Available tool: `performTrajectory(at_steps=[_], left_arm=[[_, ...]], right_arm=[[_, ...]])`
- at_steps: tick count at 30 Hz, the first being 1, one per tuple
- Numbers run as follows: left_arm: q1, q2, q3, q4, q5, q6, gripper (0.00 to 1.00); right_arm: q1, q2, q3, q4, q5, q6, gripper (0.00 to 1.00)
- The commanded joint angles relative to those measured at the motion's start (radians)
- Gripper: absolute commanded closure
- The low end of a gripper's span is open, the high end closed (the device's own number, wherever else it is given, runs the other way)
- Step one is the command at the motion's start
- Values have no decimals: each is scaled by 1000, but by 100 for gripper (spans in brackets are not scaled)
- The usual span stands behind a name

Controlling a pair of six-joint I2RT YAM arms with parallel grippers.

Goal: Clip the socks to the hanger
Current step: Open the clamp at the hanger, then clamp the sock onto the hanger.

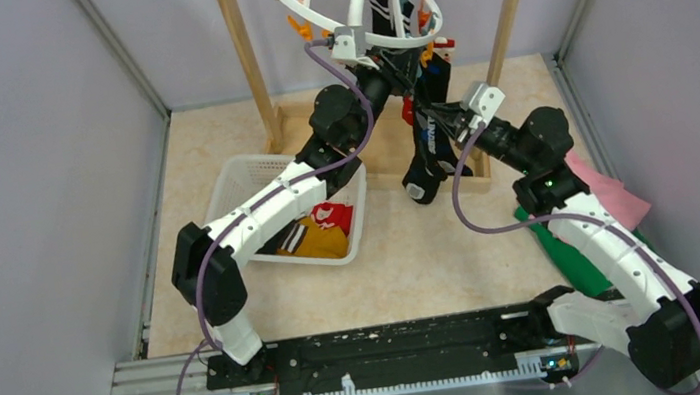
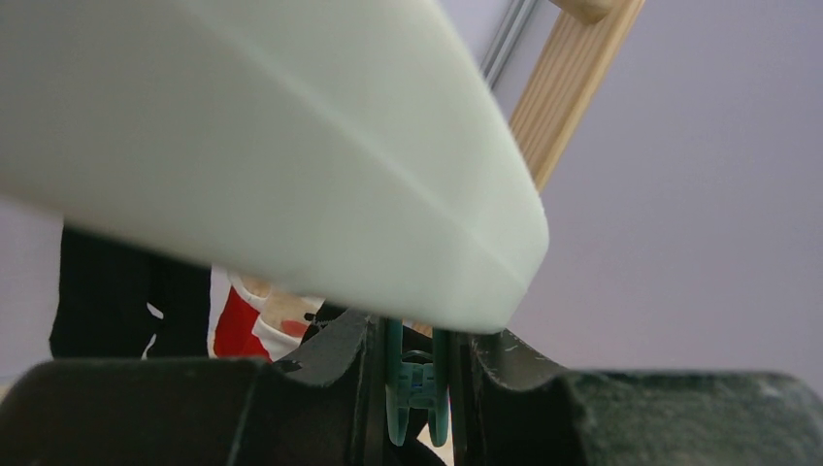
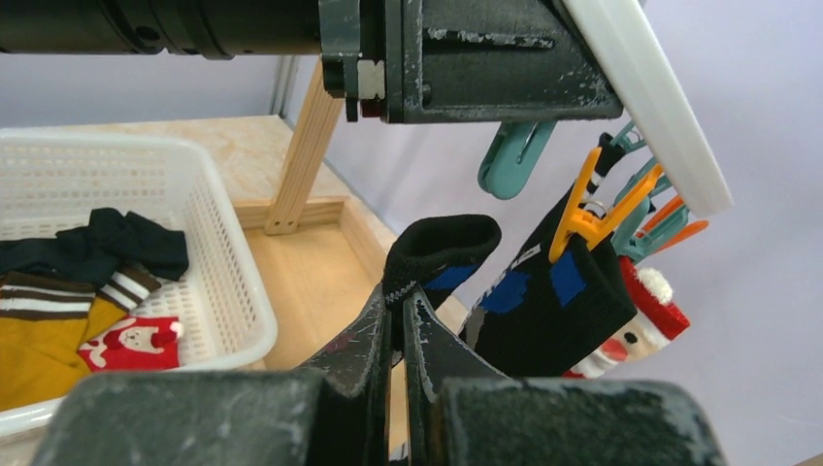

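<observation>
clenched fingers of my right gripper [image 3: 398,303] pinch the cuff of a black sock [image 3: 442,248] with blue marks, just below the hanger [image 3: 660,107] ring. my left gripper [image 2: 417,335] grasps a teal peg [image 2: 417,386] directly under that ring. other socks [image 3: 39,340] lie in the basket [image 3: 233,277], left of the right gripper.

Hanger [image 3: 650,97] white. Orange peg [image 3: 592,209], teal peg [image 3: 514,155]. Black sock [image 3: 442,254], blue patches. Basket [image 3: 218,282] white mesh. Yellow sock [image 3: 34,354], dark-and-white stripes. Red sock [image 3: 131,345], white Santa print. Pink cloth [image 1: 613,195], green cloth [image 1: 575,258].
</observation>
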Motion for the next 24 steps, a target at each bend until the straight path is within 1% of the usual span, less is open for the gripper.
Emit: performTrajectory(at_steps=[1,14,24], left_arm=[[9,-8,-3,-3,-39,-28,100],[10,-3,1,-11,-30,-53,100],[9,-4,-6,-19,-32,-66,100]], right_arm=[[-7,14,70,80,7,-22,100],[-7,45,98,102,51,-11,100],[-6,73,130,127,48,-11,100]])
